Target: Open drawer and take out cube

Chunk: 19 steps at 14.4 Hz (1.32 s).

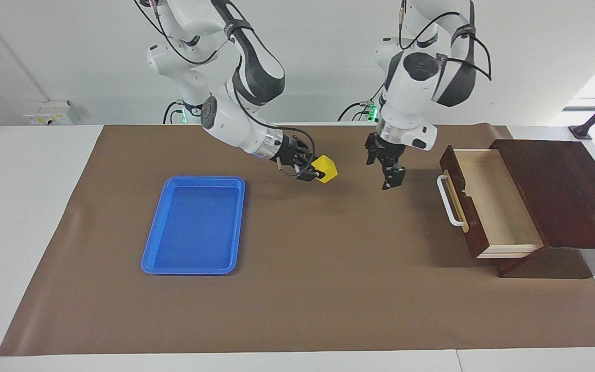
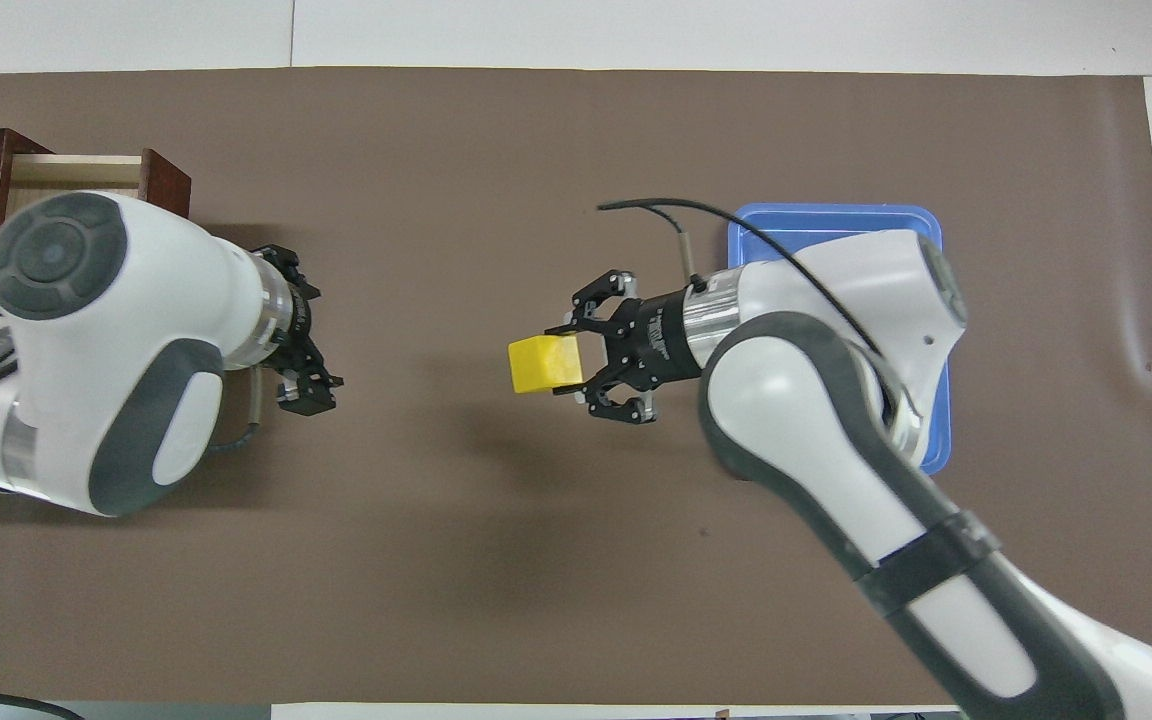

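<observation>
The small yellow cube (image 1: 325,168) (image 2: 542,363) hangs in the air over the middle of the brown mat, with my right gripper (image 1: 313,173) (image 2: 581,363) shut on it. My left gripper (image 1: 387,168) (image 2: 308,340) is open and holds nothing. It hangs over the mat between the cube and the drawer (image 1: 488,201). The drawer stands pulled out at the left arm's end of the table, its pale wood interior bare and its white handle (image 1: 448,200) facing the middle. In the overhead view the left arm covers most of the drawer (image 2: 76,170).
A blue tray (image 1: 202,179) (image 2: 836,210) lies on the mat toward the right arm's end, partly under the right arm in the overhead view. The dark wooden cabinet (image 1: 561,191) holds the drawer. The brown mat (image 1: 328,289) covers the table.
</observation>
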{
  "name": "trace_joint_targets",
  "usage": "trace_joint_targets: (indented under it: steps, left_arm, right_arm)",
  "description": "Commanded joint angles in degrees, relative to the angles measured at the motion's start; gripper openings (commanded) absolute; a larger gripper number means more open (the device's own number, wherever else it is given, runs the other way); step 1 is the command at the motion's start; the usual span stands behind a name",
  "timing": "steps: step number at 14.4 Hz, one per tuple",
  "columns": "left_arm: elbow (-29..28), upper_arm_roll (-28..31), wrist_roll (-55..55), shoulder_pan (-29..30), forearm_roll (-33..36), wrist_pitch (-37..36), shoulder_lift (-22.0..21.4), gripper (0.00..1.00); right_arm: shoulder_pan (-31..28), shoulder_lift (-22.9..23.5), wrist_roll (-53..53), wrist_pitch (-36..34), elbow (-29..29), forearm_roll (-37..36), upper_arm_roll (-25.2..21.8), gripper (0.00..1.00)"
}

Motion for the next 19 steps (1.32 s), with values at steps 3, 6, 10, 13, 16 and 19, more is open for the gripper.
trace_joint_targets:
  steps: [3, 6, 10, 13, 16, 19]
  left_arm:
    - [-2.1, -0.6, 13.5, 8.8, 5.1, 0.9, 0.8, 1.0]
    - [-3.5, -0.6, 18.0, 12.1, 7.7, 3.5, 0.9, 1.0]
    - [-2.8, -0.6, 30.3, 17.9, 11.9, 3.8, 1.5, 1.0]
    - [-2.8, -0.6, 36.0, 21.2, 12.3, 3.9, 1.6, 1.0]
    - [-3.0, -0.7, 39.6, 24.0, 12.3, 5.0, 1.5, 1.0]
    - [-3.1, -0.7, 41.7, 25.5, 12.3, 5.2, 1.5, 1.0]
  right_arm:
    - [-14.5, 1.1, -4.2, -8.5, 3.2, -4.2, 0.4, 0.0]
    - [-20.7, 0.8, -11.8, -13.5, 2.8, -6.9, 0.3, 0.0]
    - [-22.2, 2.0, -15.6, -10.9, 3.5, -25.9, 0.3, 0.0]
    - [-25.2, 3.8, -21.2, -10.6, 2.6, -27.6, 0.2, 0.0]
    - [-26.6, 6.7, -26.1, -9.1, 1.0, -28.6, 0.0, 0.0]
    - [-28.5, 7.4, -28.5, -10.6, 0.0, -28.6, 0.0, 0.0]
